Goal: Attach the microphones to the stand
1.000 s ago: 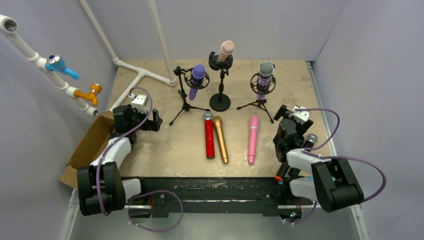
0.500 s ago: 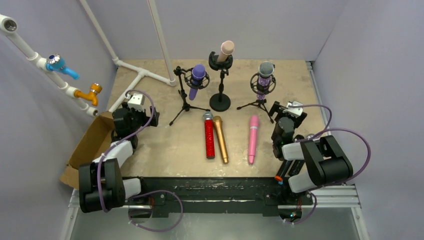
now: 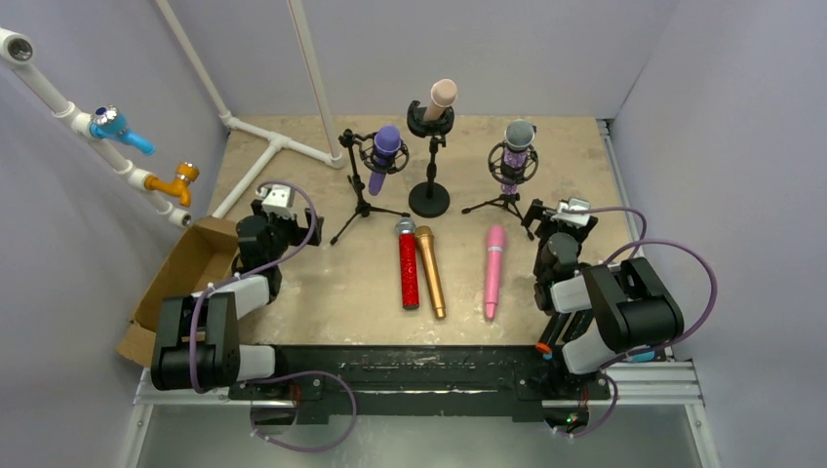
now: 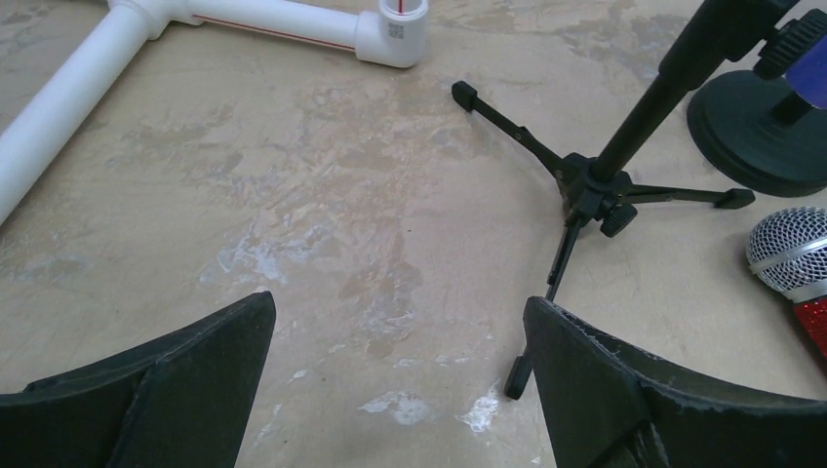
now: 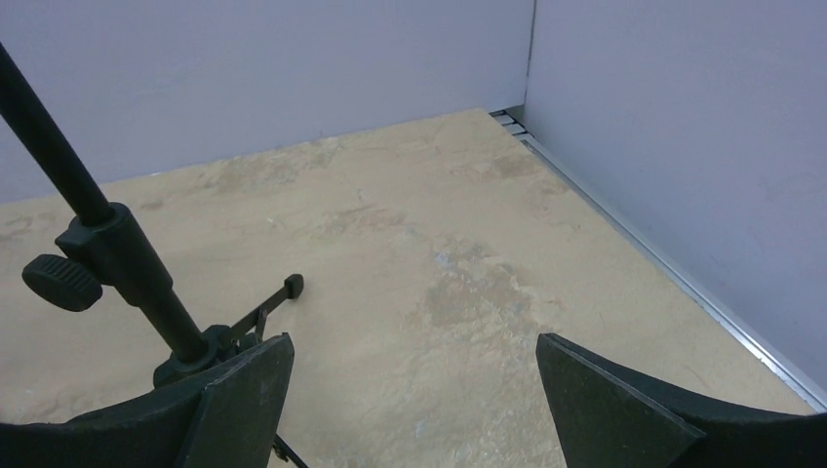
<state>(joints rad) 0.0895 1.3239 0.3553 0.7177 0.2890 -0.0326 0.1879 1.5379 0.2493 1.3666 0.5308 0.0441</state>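
Three stands hold microphones: a purple one on the left tripod [image 3: 385, 156], a beige one on the round-base stand [image 3: 434, 102], a grey-headed glitter one on the right tripod [image 3: 515, 156]. A red glitter microphone [image 3: 408, 268], a gold one [image 3: 430, 271] and a pink one [image 3: 493, 271] lie loose on the table. My left gripper [image 3: 297, 226] is open and empty, low over the table left of the left tripod [image 4: 595, 185]; the red microphone's mesh head [image 4: 790, 255] shows at its right. My right gripper [image 3: 544, 213] is open and empty beside the right tripod's legs [image 5: 127, 273].
White pipes [image 3: 283, 146] run along the back left, with a blue tap [image 3: 122, 127] and an orange tap [image 3: 174, 180] on the left wall. A cardboard box [image 3: 176, 283] sits at the left edge. Walls close the back and right.
My left gripper has turned a little and shifted slightly back. My right arm has folded in and its gripper moved slightly back toward the right tripod. Both stay open and empty.
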